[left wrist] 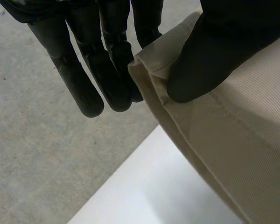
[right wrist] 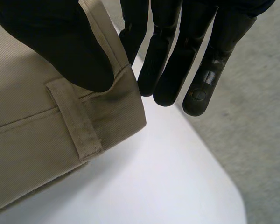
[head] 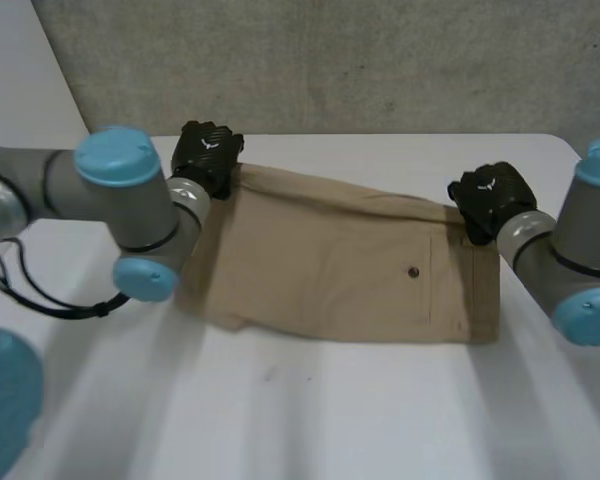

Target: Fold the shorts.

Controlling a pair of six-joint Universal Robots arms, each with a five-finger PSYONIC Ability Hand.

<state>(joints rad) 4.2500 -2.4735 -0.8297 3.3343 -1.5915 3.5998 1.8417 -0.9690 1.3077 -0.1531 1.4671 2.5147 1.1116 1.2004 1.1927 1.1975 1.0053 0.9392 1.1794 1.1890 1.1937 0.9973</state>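
Shorts [head: 340, 270] hang from both hands near the table's [head: 330, 410] far edge. Left hand [head: 207, 155] and right hand [head: 490, 198] each pinch a far corner, thumb against straight fingers.

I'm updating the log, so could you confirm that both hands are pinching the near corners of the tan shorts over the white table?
Not quite: the left hand and right hand pinch the far corners of the tan shorts over the white table, as the head view shows.
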